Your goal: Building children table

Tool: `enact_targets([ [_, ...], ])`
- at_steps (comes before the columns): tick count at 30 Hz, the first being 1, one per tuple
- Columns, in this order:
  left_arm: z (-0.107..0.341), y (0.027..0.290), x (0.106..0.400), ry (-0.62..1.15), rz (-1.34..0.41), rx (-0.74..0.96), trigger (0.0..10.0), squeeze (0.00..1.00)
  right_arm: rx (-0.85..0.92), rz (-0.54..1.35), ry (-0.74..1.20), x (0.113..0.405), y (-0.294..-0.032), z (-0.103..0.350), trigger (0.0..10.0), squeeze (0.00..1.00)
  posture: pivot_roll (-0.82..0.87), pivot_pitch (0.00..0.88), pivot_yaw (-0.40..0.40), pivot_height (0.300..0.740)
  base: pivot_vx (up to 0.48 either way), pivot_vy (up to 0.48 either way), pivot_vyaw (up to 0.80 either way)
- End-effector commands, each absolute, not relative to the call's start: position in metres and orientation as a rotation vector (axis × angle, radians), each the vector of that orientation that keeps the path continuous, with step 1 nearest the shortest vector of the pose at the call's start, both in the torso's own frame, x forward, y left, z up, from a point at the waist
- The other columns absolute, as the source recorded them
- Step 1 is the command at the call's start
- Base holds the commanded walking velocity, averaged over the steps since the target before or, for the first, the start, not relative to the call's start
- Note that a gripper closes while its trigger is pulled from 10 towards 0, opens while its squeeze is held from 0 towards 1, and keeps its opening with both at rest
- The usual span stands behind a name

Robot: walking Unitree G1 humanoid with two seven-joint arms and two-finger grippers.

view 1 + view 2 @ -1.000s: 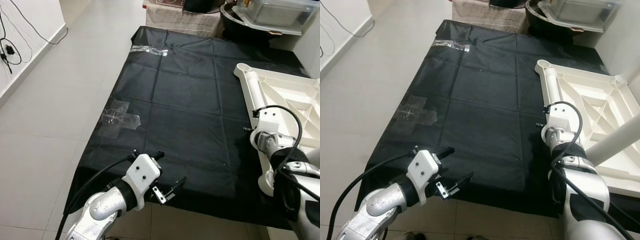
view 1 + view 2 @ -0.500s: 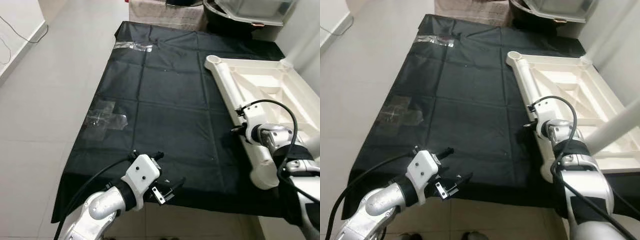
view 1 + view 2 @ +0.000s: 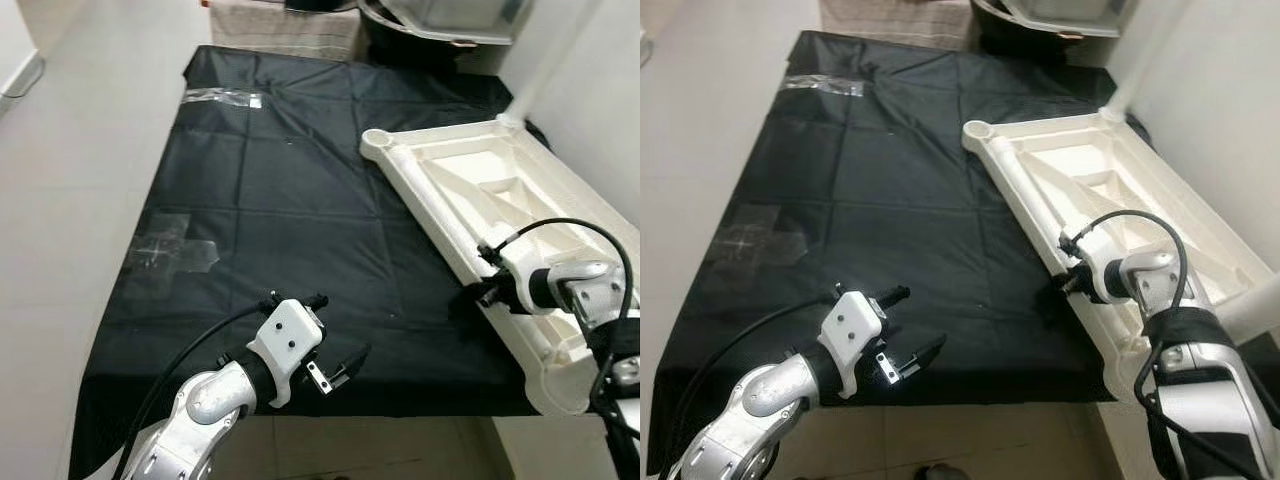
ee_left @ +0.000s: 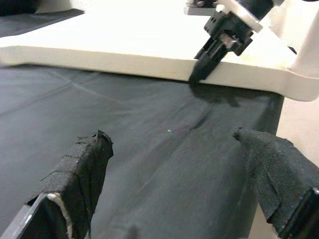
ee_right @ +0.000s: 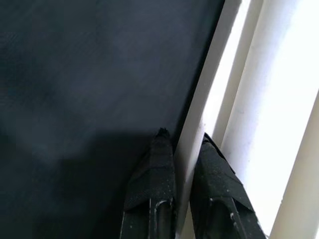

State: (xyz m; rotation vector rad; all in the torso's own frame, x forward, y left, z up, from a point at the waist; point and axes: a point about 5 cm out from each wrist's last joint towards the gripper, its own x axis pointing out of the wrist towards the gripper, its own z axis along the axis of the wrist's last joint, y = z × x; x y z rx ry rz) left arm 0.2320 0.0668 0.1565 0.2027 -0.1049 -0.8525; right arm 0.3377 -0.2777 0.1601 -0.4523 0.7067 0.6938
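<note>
Right pincer (image 5: pixel 182 149) is clamped on the thin side edge of the upside-down white plastic children's tabletop (image 3: pixel 470 190), which lies on a black plastic sheet covering a table. Left pincer (image 3: pixel 340 335) hangs over the sheet's near edge, fingers (image 4: pixel 79 164) apart, holding nothing.

One white table top (image 3: pixel 470 200), one black sheet (image 3: pixel 300 230), two tape patches (image 3: pixel 170 250), two end effectors (image 3: pixel 335 340).
</note>
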Motion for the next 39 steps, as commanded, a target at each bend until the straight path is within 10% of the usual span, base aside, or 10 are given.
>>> enact_targets([
  [1,0.152,0.062,0.231,-0.097,-0.863,0.205,10.0,0.0,-0.479,1.062,0.77,0.326,-0.232,0.133,0.0,0.0,0.06,0.137,-0.123,0.74,0.0,0.0,0.0],
  [24,0.151,0.057,0.241,-0.151,-0.857,0.237,10.0,0.0,-0.908,1.161,0.541,0.334,-0.226,0.163,0.0,0.0,0.05,0.098,-0.134,0.74,0.0,0.0,0.0],
  [25,0.151,0.057,0.241,-0.155,-0.858,0.239,10.0,0.0,-0.942,1.123,0.542,0.338,-0.228,0.165,7.4,0.0,0.05,0.096,-0.133,0.74,0.0,0.0,0.0],
  [26,0.151,0.057,0.24,-0.157,-0.861,0.24,10.0,0.0,-0.961,1.088,0.53,0.342,-0.229,0.167,10.0,0.0,0.05,0.096,-0.134,0.74,0.0,0.0,0.0],
  [29,0.151,0.057,0.239,-0.159,-0.866,0.244,10.0,0.0,-0.964,1.053,0.511,0.348,-0.23,0.171,10.0,0.0,0.05,0.096,-0.134,0.74,0.0,0.0,0.0],
  [30,0.151,0.057,0.238,-0.159,-0.868,0.245,10.0,0.0,-0.929,1.039,0.513,0.35,-0.23,0.174,10.0,0.62,0.05,0.097,-0.133,0.74,0.0,0.0,0.0],
  [31,0.15,0.057,0.238,-0.16,-0.87,0.247,10.0,0.0,-0.866,1.052,0.5,0.352,-0.228,0.178,10.0,1.0,0.05,0.097,-0.133,0.74,0.0,0.0,0.0],
  [35,0.15,0.057,0.238,-0.158,-0.869,0.247,10.0,0.0,-0.865,1.061,0.494,0.352,-0.227,0.18,10.0,1.0,0.05,0.1,-0.132,0.74,0.0,0.0,0.0],
  [36,0.149,0.057,0.238,-0.158,-0.869,0.246,10.0,0.0,-0.87,1.05,0.486,0.354,-0.227,0.181,10.0,0.0,0.05,0.099,-0.133,0.74,0.0,0.0,0.0],
  [39,0.149,0.057,0.238,-0.158,-0.868,0.245,10.0,0.0,-0.862,1.045,0.486,0.356,-0.225,0.183,10.0,0.0,0.05,0.104,-0.134,0.74,0.0,0.0,0.0],
])
